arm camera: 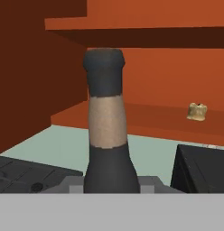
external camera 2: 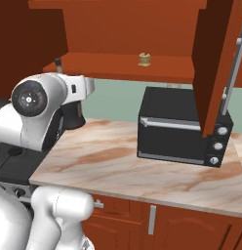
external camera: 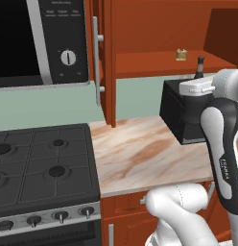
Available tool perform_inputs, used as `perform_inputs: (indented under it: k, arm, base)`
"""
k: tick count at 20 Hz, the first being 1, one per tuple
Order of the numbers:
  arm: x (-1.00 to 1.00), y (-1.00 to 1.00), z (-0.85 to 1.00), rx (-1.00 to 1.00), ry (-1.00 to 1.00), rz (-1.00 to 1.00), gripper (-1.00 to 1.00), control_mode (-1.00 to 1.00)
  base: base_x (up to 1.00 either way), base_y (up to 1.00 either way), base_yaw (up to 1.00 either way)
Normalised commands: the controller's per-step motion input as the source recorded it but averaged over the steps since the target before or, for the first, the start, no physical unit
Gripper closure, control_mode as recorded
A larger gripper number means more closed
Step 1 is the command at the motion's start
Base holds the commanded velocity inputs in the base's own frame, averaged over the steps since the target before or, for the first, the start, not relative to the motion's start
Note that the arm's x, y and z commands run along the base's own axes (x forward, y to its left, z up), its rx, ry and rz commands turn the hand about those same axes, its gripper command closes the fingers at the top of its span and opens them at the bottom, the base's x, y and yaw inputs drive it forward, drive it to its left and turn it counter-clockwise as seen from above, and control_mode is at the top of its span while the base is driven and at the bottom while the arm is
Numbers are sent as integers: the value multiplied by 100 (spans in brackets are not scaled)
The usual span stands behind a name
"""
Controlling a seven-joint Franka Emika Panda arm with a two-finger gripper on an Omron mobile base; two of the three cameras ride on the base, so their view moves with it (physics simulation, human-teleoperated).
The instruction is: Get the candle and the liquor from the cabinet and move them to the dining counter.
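Note:
The liquor [arm camera: 107, 135], a black bottle with a pale band on its thin neck, stands upright in my gripper [arm camera: 111, 184], which is shut high on it. Its neck [external camera: 199, 67] pokes up above my hand, and its bulbous body [external camera 2: 74, 116] hangs over the worktop, below the level of the shelf. The candle [external camera: 181, 54] [external camera 2: 144, 59] [arm camera: 197, 111], tiny and yellowish, sits on the shelf of the open cabinet [external camera: 154, 63] [external camera 2: 118, 67], to the right of the bottle. The dining counter is out of view.
A black toaster oven [external camera: 181, 117] [external camera 2: 181, 128] stands on the marble-look worktop [external camera: 140, 153] [external camera 2: 142, 172] right of the bottle. Both cabinet doors [external camera: 107, 62] [external camera 2: 215, 63] hang open. A stove [external camera: 44, 163] and a microwave [external camera: 39, 43] are at the left.

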Motion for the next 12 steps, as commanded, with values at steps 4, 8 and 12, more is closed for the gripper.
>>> perform_inputs:
  k: [4, 8, 12]
  arm:
    - [-7, 0, 2, 0, 0, -1, 100, -100]
    - [0, 0, 0, 0, 0, 0, 100, -100]
    - [0, 0, 0, 0, 0, 0, 100, -100]
  base:
    - [0, 0, 0]
    - [0, 0, 0]
    - [0, 0, 0]
